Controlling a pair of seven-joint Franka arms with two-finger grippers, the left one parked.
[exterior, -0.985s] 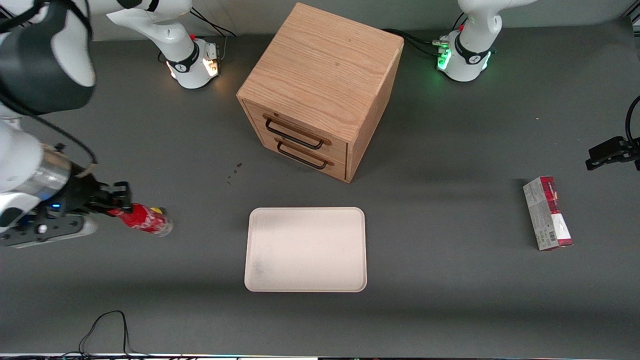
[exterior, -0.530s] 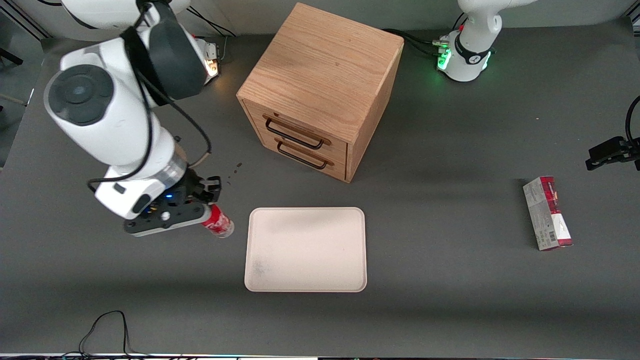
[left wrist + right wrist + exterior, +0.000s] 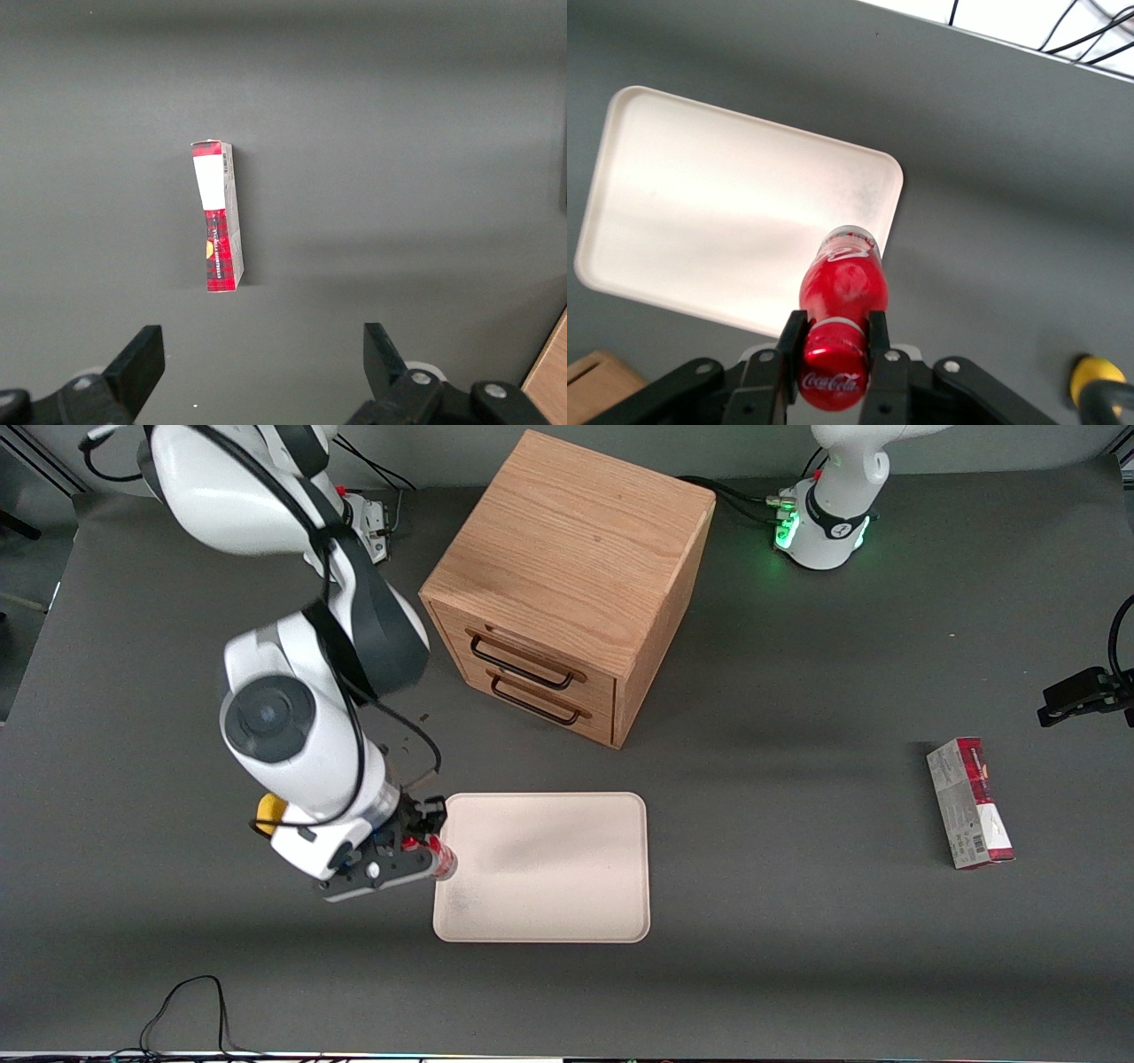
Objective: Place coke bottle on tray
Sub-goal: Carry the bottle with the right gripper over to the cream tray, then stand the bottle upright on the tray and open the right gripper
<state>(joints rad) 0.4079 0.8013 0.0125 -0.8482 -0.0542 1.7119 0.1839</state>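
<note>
My right gripper [image 3: 428,849] is shut on the coke bottle [image 3: 441,858], a small red bottle with a red cap, and holds it in the air over the edge of the tray nearest the working arm's end. In the right wrist view the fingers [image 3: 791,341] clamp the bottle [image 3: 842,288] at its neck just under the cap, base pointing down over the tray's corner [image 3: 868,190]. The tray [image 3: 549,868] is a flat cream rectangle with rounded corners, lying in front of the drawer cabinet, and holds nothing.
A wooden two-drawer cabinet [image 3: 567,576] stands farther from the front camera than the tray. A yellow lump [image 3: 268,810] lies beside the working arm, also seen in the right wrist view [image 3: 1091,376]. A red-and-grey carton [image 3: 970,802] lies toward the parked arm's end [image 3: 217,217].
My right gripper has carried the coke bottle sideways from the working arm's end of the table to the tray's near edge, uncovering the yellow lump.
</note>
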